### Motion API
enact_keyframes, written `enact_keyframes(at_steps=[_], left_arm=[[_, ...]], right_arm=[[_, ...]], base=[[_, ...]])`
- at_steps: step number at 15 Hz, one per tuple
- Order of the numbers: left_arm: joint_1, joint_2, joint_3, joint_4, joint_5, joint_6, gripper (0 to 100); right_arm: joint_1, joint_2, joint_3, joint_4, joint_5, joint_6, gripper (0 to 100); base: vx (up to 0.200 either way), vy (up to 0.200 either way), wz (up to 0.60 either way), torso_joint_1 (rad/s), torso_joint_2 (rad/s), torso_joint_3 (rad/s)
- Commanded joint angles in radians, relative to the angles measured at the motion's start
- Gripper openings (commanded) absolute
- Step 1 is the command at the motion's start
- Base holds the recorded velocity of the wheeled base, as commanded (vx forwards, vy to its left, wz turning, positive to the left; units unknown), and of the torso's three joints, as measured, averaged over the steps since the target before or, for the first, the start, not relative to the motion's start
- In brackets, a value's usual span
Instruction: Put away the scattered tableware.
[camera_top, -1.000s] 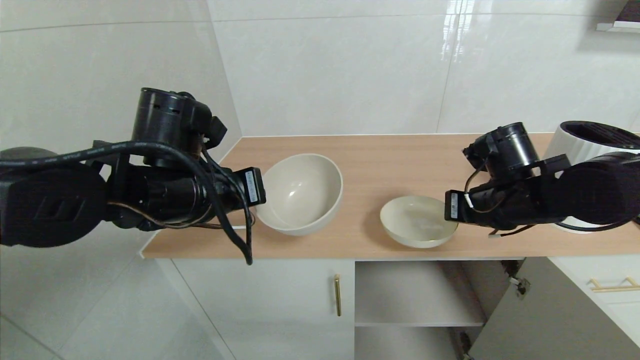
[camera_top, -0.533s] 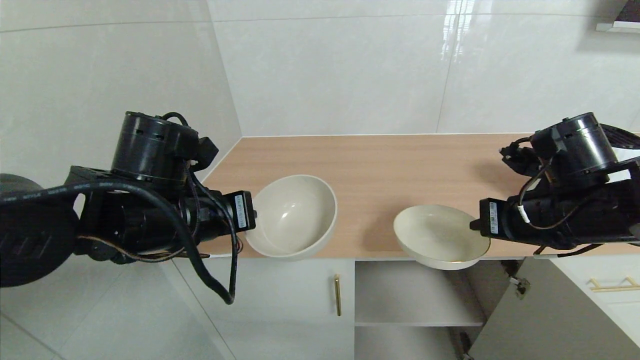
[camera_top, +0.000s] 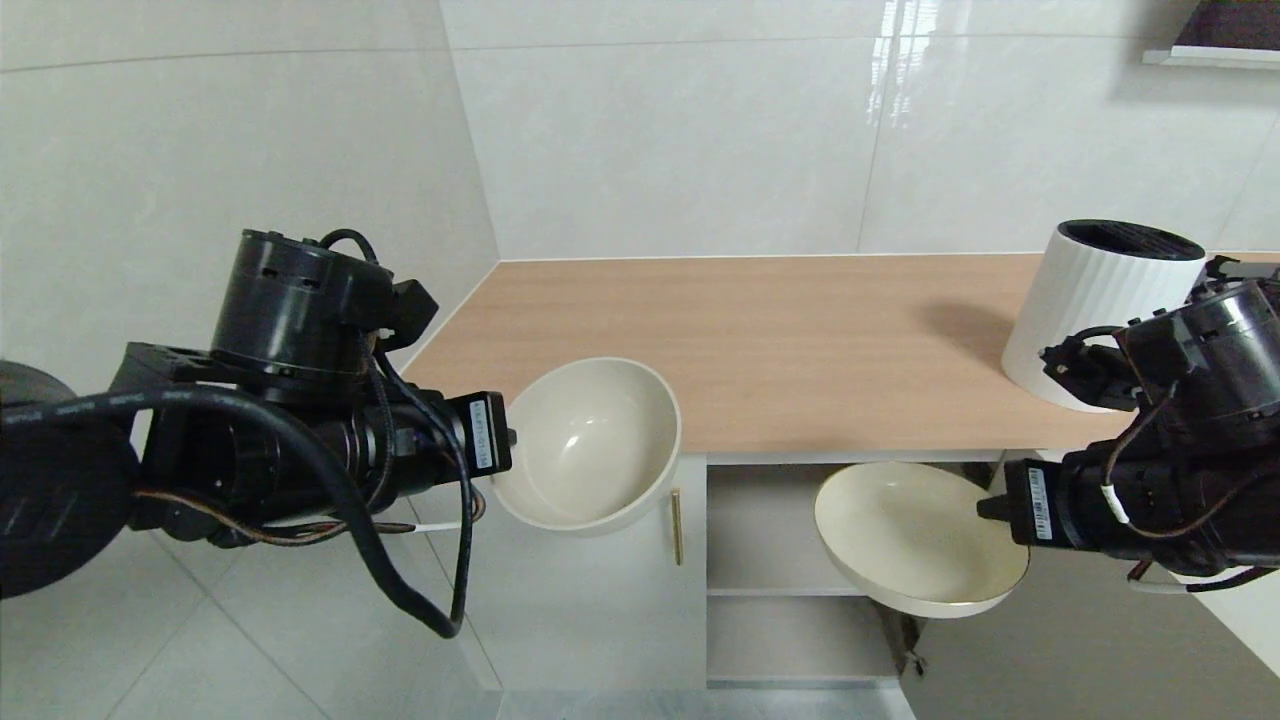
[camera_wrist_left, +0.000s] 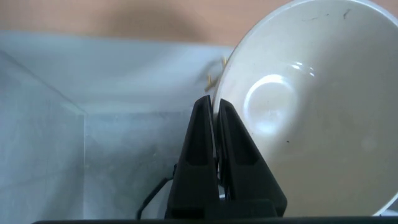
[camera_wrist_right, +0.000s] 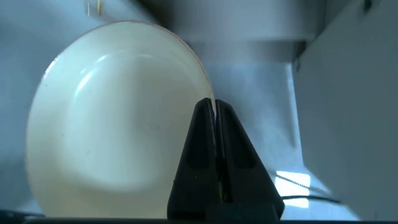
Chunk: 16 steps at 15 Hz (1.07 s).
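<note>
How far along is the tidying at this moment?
Done: both dishes are lifted off the counter. In hand: the left gripper pinches the deep bowl by its rim, and the right gripper pinches the shallow bowl likewise. Left: setting both inside the open cabinet below.

The head camera looks forward and down from above onto the wooden countertop (camera_top: 800, 340) and the open cabinet (camera_top: 765, 525) beneath it, at medium range. Each wrist camera sits behind its own gripper and faces along the fingers at close range. The left gripper (camera_wrist_left: 213, 107) view frames the deep bowl (camera_wrist_left: 311, 118); the right gripper (camera_wrist_right: 213, 107) view frames the shallow bowl (camera_wrist_right: 118, 118). The head view shares both bowls.
</note>
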Motion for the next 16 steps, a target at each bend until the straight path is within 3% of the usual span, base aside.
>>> enact_keyframes(at_steps=[1,7,16], left_arm=[[0.000,0.007,-0.001,-0.002,0.000,-0.001,0],[0.000,0.034,-0.002,-0.002,0.000,-0.001,0],[0.000,0.035,-0.002,-0.002,0.000,-0.001,0]], right_arm=[[0.004,0.028,0.003,-0.002,-0.001,0.000,0],[0.007,0.058,0.011,-0.059,-0.005,0.000,0],[0.007,0.080,0.012,-0.061,-0.005,0.000,0]], base=[[0.000,0.000,0.00,0.000,0.00,0.000],[0.000,0.000,0.00,-0.016,0.04,0.022],[0.000,0.000,0.00,-0.205,0.46,0.252]])
